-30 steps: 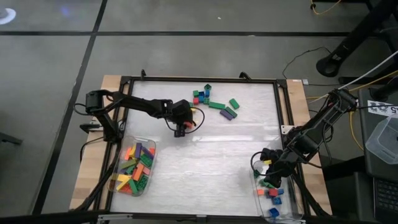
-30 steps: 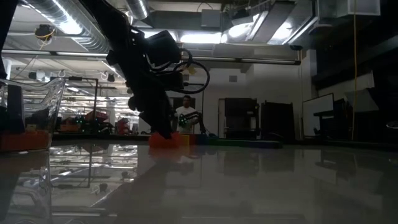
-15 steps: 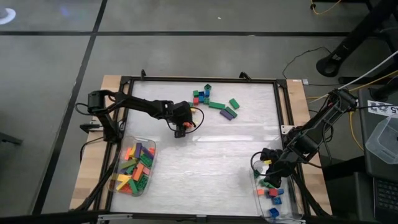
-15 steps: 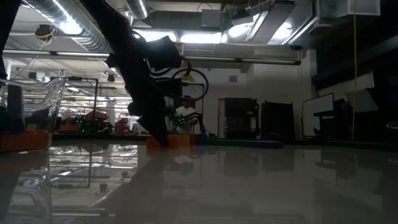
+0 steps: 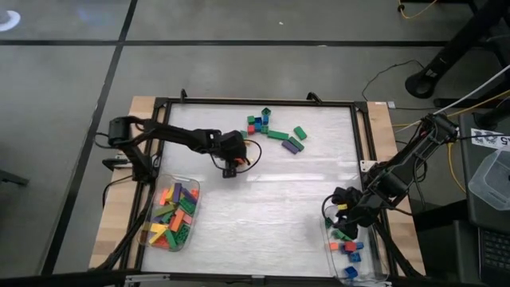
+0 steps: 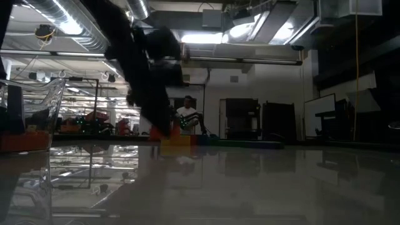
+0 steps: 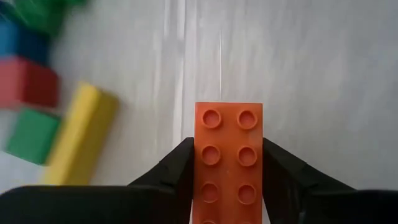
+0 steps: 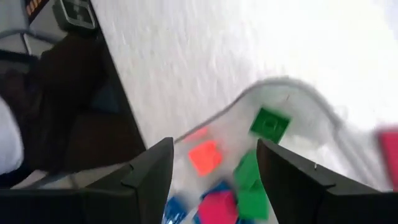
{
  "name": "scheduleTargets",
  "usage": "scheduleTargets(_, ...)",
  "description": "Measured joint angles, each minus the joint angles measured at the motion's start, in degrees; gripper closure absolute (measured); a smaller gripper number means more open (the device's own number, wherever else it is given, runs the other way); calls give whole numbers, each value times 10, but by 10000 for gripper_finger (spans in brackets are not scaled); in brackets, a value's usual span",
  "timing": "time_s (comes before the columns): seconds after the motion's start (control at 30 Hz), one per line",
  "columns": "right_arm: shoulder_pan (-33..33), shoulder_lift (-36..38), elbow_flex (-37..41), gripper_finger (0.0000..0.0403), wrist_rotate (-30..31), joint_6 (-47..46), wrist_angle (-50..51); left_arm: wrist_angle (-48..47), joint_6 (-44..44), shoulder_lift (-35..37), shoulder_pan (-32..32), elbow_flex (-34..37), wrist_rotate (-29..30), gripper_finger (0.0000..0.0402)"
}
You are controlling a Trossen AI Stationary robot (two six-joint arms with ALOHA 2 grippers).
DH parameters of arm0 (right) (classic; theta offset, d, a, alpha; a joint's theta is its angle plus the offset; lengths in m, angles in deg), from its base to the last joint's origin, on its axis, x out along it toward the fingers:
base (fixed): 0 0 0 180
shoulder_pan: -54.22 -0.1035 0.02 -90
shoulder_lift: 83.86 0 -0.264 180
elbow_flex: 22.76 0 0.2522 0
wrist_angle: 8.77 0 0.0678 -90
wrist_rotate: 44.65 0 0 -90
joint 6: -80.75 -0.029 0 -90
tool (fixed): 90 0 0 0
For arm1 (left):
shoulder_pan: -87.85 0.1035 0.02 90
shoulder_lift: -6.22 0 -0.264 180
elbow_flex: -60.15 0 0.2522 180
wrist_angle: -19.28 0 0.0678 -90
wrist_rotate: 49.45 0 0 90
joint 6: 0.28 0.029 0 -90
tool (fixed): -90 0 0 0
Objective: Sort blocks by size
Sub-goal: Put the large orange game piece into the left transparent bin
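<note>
At the table's near left corner sits my clear tub (image 5: 174,215) of long blocks (image 5: 170,214), a heap of green, yellow, orange, red and purple. Just up and to the right of it, my left gripper (image 5: 229,170) hangs over the white table (image 5: 263,207) with its two fingers (image 7: 176,167) clamped against the long sides of an orange block (image 7: 227,160), a long one with two rows of studs facing my wrist camera. In that same view a yellow long block (image 7: 81,135) lies on the table beside small red, green and blue ones. Further right, toward the far edge, the unsorted blocks (image 5: 271,129) lie scattered: green, blue, red and a purple one. At the near right corner my right gripper (image 5: 344,226) hovers over the second tub (image 5: 351,251), fingers spread and holding nothing; below it short blocks (image 8: 239,168) in green, orange, pink and blue lie in the tub.
</note>
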Motion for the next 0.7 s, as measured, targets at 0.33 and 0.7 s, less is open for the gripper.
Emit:
scheduleTargets(0.33, 32, 0, 0, 173, 62, 54, 2, -37, -49, 203, -50, -1, -2, 278)
scheduleTargets(0.7, 168, 0, 0, 173, 54, 190, -3, -351, -351, 419, -224, -2, -56, 276)
